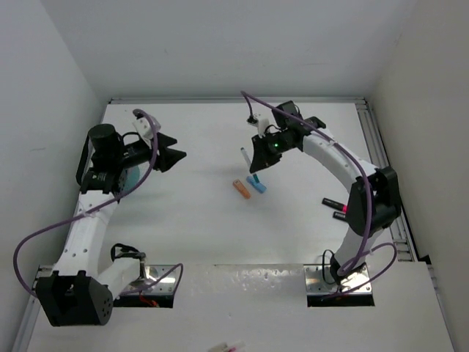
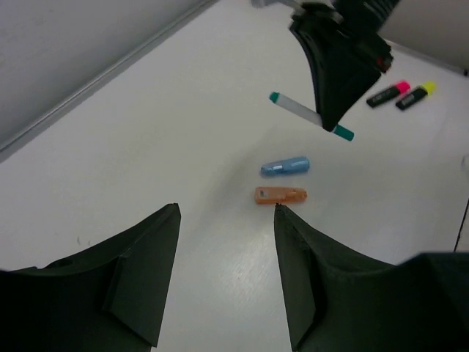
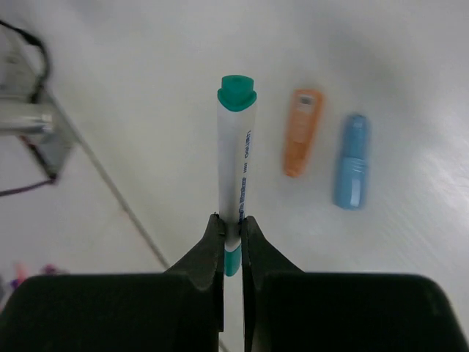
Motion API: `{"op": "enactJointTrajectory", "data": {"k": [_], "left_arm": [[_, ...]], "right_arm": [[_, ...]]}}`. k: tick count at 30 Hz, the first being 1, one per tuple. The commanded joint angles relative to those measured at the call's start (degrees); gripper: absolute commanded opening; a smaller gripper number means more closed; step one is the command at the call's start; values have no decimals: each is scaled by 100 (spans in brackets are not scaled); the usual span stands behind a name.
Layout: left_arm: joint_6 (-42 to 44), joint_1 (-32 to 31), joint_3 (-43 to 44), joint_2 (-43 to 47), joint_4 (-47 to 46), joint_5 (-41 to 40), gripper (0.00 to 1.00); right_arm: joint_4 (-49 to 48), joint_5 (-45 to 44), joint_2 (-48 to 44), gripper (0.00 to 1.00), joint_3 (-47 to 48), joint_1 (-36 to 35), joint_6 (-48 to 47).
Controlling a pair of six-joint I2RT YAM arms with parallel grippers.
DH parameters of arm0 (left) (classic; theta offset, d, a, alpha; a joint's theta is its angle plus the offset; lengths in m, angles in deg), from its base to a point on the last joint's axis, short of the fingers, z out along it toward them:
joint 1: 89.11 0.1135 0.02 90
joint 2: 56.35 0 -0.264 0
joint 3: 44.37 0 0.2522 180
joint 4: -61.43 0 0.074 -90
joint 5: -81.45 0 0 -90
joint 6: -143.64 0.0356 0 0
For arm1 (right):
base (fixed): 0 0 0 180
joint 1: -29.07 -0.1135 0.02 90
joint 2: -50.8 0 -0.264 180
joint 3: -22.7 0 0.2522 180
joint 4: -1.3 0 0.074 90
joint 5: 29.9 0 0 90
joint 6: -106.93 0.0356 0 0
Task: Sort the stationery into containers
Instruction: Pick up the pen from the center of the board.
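Teal cup: a pale teal patch [image 1: 133, 176] is seen well to the left of the orange highlighter [image 1: 241, 188], mostly hidden under the left arm [image 1: 88, 220]; what is inside cannot be told
Left gripper: the left gripper [image 2: 227, 213] is held to the left of the orange highlighter and apart from it; its jaws are spread and nothing is caught between them
Orange highlighter: it is laid flat on the white table [image 1: 220, 235], near the middle
White pen: the white pen [image 3: 236, 161], tipped teal at both ends, is found just beyond the orange highlighter on the far side; it is pinched close to one teal end
Right gripper: the right gripper [image 3: 232, 224] is pressed onto the white pen from both sides, just beyond the orange highlighter; whether the pen's free end is touching the table cannot be told
Blue highlighter: the blue highlighter [image 2: 286, 166] is laid just to the right of the orange highlighter, beside it and not touching
Black markers: a pink-tipped black marker [image 2: 388, 93] and a yellow-tipped black marker [image 2: 415, 95] are laid side by side, well to the right of the orange highlighter
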Motion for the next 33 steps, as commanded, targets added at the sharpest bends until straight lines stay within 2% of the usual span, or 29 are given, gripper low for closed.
{"op": "enactJointTrajectory", "data": {"k": [1, 2, 4, 5, 7, 8, 10, 15, 18, 22, 33], "left_arm": [[1583, -474, 475, 234, 986, 156, 60], [2553, -694, 590, 217, 1711, 121, 60], [3586, -967, 819, 129, 2453, -89, 59], [4418, -1264, 968, 76, 3031, -177, 59], [5091, -1608, 1048, 41, 3509, -511, 59], [5616, -1993, 1066, 6, 3851, -634, 59], [6119, -2329, 1075, -64, 4064, -986, 58], [6860, -3305, 1101, -258, 4513, -1548, 58], [7238, -3806, 1040, -320, 4628, -1874, 57], [7196, -4386, 663, -66, 3788, -2269, 57], [7327, -5020, 548, -530, 3468, -3034, 57]], "right_arm": [[-140, 1315, 260, 0, 115, -149, 1413], [-194, 1586, 313, 0, 115, -228, 1728], [-290, 1842, 436, 0, 150, -317, 1976], [-291, 2087, 576, 0, 176, -378, 2178], [-352, 2317, 708, 0, 220, -422, 2381], [-378, 2440, 813, 0, 229, -466, 2547], [-483, 2634, 893, 0, 212, -510, 2706], [-905, 3080, 1078, 0, -7, -580, 3461], [-1703, 3415, 1131, 0, -428, -581, 4226], [-2092, 3539, 1183, 0, -614, -624, 4824], [-2875, 3795, 1298, 0, -1001, -703, 5774]]}}
